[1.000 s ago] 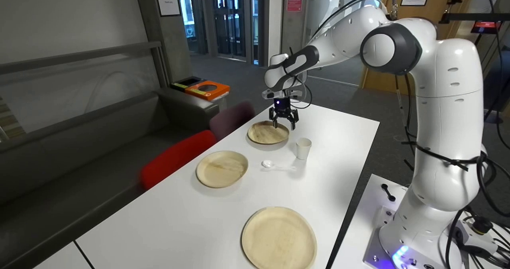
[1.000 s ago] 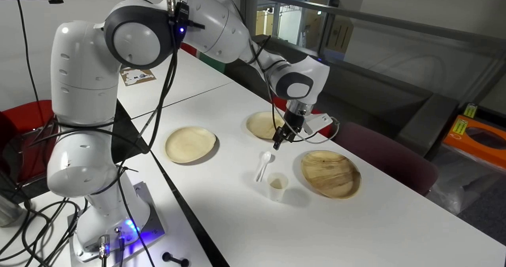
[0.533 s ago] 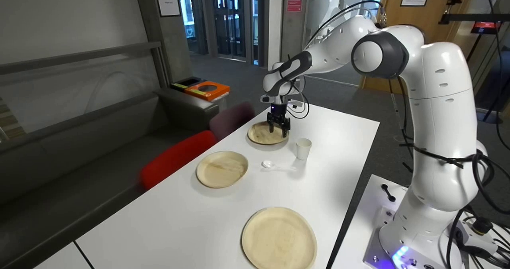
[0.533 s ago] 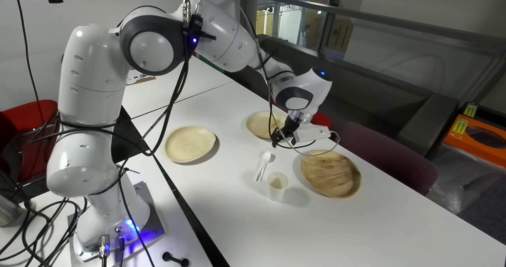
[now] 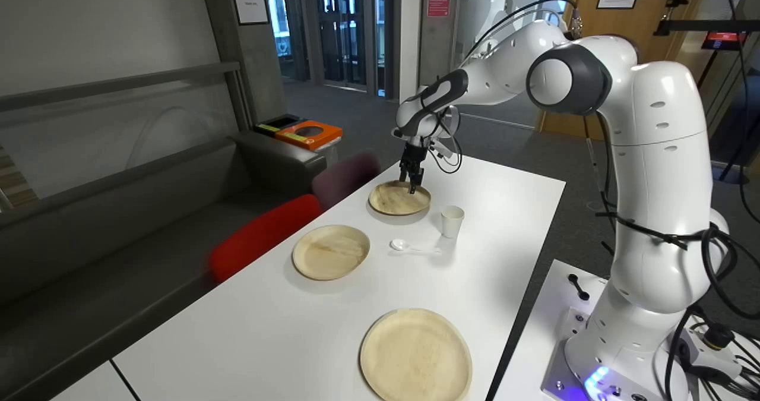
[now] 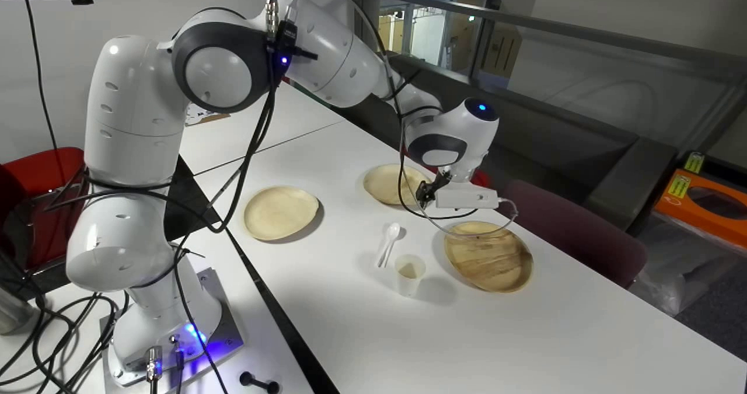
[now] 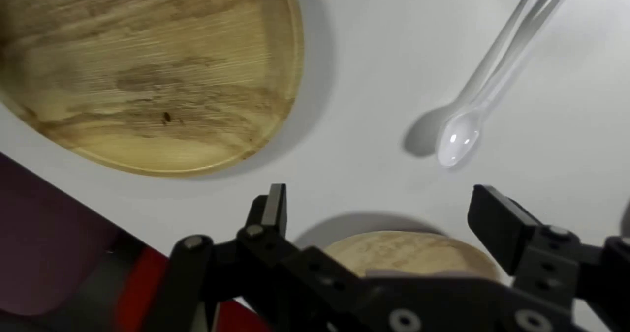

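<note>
My gripper (image 7: 379, 194) is open in the wrist view, with nothing between its black fingers (image 7: 273, 206). In both exterior views the gripper (image 5: 408, 186) (image 6: 422, 198) hangs tilted above the white table. A dark-grained wooden plate (image 7: 162, 76) lies at the upper left of the wrist view; it also shows in both exterior views (image 5: 392, 200) (image 6: 490, 260). A paler plate (image 7: 403, 248) shows at the bottom of the wrist view, partly hidden by the gripper; it is also in both exterior views (image 5: 331, 252) (image 6: 385, 184). A white spoon (image 7: 457, 137) lies beyond the right finger, apart from it.
A white cup (image 5: 452, 221) stands beside the spoon. Another pale plate (image 5: 415, 356) lies nearer the robot base (image 6: 163, 324). A red chair (image 5: 267, 234) and a maroon chair (image 5: 347, 178) stand at the table's far edge, before a grey sofa (image 5: 148, 229). Cables loop below the wrist.
The arm moved a little sideways, and the gripper tilted. In an exterior view it now shows more narrowly, near the dark plate's far side. Plates, cup and spoon have not moved.
</note>
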Tool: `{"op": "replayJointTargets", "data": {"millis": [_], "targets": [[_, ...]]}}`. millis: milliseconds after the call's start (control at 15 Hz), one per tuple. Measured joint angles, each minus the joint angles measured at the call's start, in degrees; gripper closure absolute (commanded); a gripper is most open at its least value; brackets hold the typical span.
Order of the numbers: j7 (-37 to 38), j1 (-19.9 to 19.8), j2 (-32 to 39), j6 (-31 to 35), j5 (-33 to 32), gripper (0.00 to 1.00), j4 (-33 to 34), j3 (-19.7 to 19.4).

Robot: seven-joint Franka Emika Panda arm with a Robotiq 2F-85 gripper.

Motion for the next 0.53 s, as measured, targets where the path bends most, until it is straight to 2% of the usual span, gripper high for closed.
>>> {"op": "replayJointTargets", "data": {"millis": [333,533], "targets": [[10.6,0.1,0.0,15.4,-3.6,0.0,-2.5,-1.1],[21.8,1.5,0.0,24.5,-11.6,0.0,-5.8,-3.3]]}}
